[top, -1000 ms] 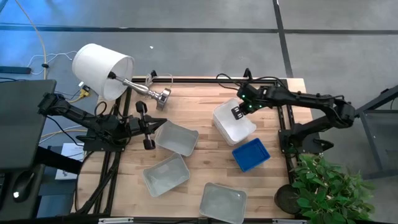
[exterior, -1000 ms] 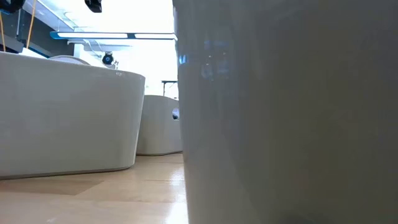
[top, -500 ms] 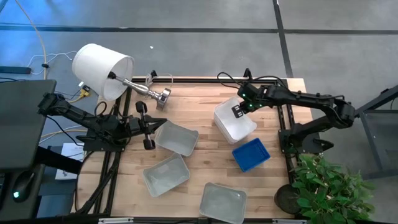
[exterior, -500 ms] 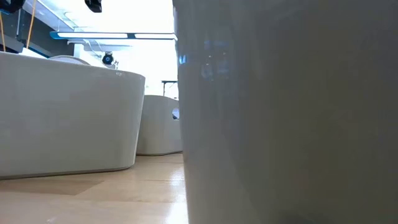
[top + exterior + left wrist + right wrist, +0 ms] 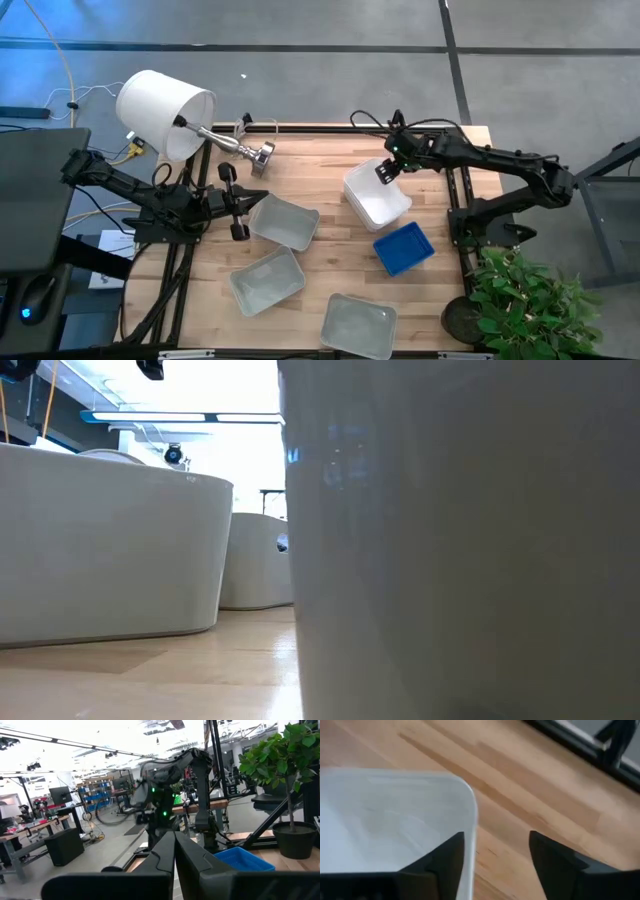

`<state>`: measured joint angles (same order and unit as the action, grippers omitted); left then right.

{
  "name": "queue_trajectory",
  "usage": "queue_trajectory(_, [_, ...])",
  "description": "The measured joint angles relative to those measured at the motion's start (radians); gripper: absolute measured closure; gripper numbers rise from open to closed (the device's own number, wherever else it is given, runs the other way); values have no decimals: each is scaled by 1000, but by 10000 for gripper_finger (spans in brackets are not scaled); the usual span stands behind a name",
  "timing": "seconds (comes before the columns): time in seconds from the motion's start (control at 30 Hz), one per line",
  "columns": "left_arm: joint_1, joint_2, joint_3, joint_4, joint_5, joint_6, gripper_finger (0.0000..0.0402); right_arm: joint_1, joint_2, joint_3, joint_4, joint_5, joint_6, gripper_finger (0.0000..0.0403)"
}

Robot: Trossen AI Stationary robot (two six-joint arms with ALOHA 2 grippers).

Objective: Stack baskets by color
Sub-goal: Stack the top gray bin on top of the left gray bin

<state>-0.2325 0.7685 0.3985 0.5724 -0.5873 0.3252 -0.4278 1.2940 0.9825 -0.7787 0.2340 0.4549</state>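
The right gripper (image 5: pixel 384 171) hangs released over the far corner of the white basket (image 5: pixel 376 197), while the left gripper (image 5: pixel 236 201), clenched on nothing, waits beside a grey basket (image 5: pixel 284 222).

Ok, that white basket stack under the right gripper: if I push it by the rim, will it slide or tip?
The white stack sits flat and low on the smooth wooden table, so it probably slides rather than tips. Its thin walls suggest it is light and may skid or turn easily. The right gripper, jaws open over one corner, would likely rotate it if pushing off-centre.
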Motion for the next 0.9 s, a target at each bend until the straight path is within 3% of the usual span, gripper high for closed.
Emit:
queue_trajectory(0.1, [0, 0, 0, -1, 0, 0, 401, 11, -32, 19, 8, -28, -1, 174])
queue_trajectory(0.27, [0, 0, 0, -1, 0, 0, 401, 123, -86, 17, 87, -28, -11, 173])
queue_trajectory(0.53, [0, 0, 0, -8, 0, -5, 401, 418, -87, -162, 638, 206, -91, 200])
queue_trajectory(0.7, [0, 0, 0, -7, 0, -8, 401, 493, -53, -341, 983, 349, -76, 272])
queue_trajectory(0.83, [0, 0, 0, -7, 0, -8, 401, 495, -25, -397, 1054, 346, -53, 374])
queue_trajectory(0.9, [0, 0, 0, -7, 0, -8, 401, 494, -8, -397, 1054, 325, -55, 392])
